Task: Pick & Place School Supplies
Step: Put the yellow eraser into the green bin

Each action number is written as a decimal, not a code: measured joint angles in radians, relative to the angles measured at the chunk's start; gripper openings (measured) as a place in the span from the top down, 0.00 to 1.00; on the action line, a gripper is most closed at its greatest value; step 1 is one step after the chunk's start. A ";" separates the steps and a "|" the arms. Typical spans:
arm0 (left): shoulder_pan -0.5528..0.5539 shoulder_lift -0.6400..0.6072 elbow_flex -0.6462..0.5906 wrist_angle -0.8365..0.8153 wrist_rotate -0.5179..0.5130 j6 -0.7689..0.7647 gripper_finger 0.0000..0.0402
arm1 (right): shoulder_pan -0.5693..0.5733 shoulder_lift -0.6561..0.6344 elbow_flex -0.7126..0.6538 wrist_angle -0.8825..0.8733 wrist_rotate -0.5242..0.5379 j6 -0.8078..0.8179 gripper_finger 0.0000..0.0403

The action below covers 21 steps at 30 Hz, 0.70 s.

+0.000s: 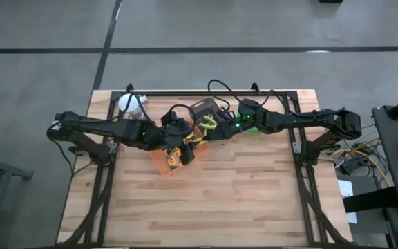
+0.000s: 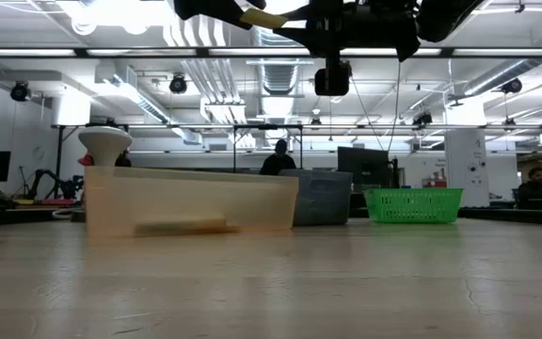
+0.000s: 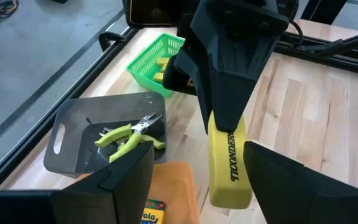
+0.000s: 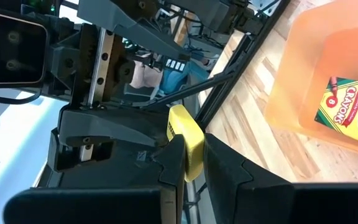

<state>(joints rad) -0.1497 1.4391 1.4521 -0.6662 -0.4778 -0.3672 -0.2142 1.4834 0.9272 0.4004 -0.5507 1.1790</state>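
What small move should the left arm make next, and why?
Probably draw the left gripper back. Its fingers stand open on either side of the yellow block without touching it, and the right gripper is shut on that block.

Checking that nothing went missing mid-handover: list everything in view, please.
Crayon box: one, yellow-green, in the orange tray.
Lime-handled tool: at least one, in the black tray.
Yellow block: one, dark print, held above the table.
Orange tray: one, centre-left of the table.
Black tray: one, behind the orange tray.
Green basket: one, beside the black tray, small yellow pieces inside.
White-topped object: one, back-left corner.
Table: one, light wood.
Person: at least one, in the room behind.
Right end effector: dark, shut on the yellow block.
Left end effector: dark, open around the block.
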 joint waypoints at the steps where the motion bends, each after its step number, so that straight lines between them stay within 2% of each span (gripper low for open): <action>1: 0.000 0.000 0.000 -0.002 0.000 0.000 0.37 | 0.000 0.000 0.000 0.000 0.000 0.000 0.89; 11: 0.000 -0.002 0.000 -0.059 0.000 -0.009 0.37 | -0.034 0.000 0.000 -0.014 0.001 -0.001 0.89; 21: 0.000 -0.002 0.000 -0.090 0.001 -0.029 0.37 | -0.120 -0.005 0.000 -0.191 0.003 -0.069 0.89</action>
<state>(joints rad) -0.1501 1.4376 1.4525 -0.7566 -0.4770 -0.3958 -0.3338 1.4788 0.9276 0.2099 -0.5476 1.1100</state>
